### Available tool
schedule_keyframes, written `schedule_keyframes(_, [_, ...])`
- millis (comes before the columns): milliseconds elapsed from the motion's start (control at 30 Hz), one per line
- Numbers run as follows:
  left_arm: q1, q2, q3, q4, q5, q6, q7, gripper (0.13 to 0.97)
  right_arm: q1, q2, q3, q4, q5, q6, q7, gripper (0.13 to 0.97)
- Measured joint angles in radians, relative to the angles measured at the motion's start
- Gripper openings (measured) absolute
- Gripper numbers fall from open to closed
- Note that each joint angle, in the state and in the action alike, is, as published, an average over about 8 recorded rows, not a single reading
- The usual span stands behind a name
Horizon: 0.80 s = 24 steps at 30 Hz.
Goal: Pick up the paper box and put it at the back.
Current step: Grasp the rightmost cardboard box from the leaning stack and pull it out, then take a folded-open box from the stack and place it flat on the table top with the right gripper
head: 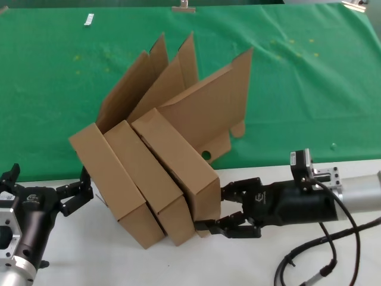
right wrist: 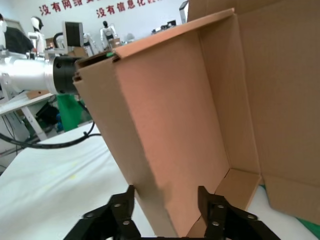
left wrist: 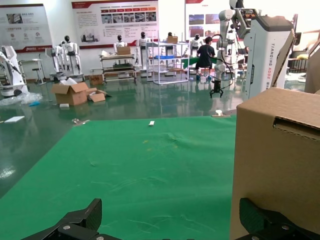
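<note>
Leaning together like tipped books, three brown paper boxes stand in a row across the near edge of the green cloth [head: 309,89] and the white table [head: 250,262], their tall lids fanned open toward the back. The rightmost paper box [head: 178,164] is the one being handled: the right gripper [head: 229,208] reaches in from the right along the table, its fingers [right wrist: 120,212] spread to either side of the box's near wall, one inside the tray and one outside, close against the cardboard though it is hard to tell whether they are pressing it. A small round hole [head: 206,155] shows in that box's lid. The middle box [head: 143,173] and the left box [head: 110,179] rest against it in turn. The left gripper [head: 74,196] sits low at the left, just beside the left box, with its fingers [left wrist: 80,222] apart and nothing between them; its wrist camera shows that box's end wall [left wrist: 275,165] close by.
</note>
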Motion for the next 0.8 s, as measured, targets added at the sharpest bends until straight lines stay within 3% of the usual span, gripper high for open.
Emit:
schedule_keyframes(333, [0.000,0.000,0.000,0.000,0.000,0.000,-0.001,0.966,-0.062,0.045,0.011,0.158,-0.026,0.013,0.084,0.317])
schedule_keyframes(467, [0.000,0.000,0.000,0.000,0.000,0.000,0.000,0.966,-0.092,0.064,0.015,0.225,-0.028,0.022,0.118,0.317])
schedule_keyframes(800, [0.000,0.000,0.000,0.000,0.000,0.000,0.000,0.966,-0.173,0.125,0.028,0.417,-0.022,0.056,0.207,0.197])
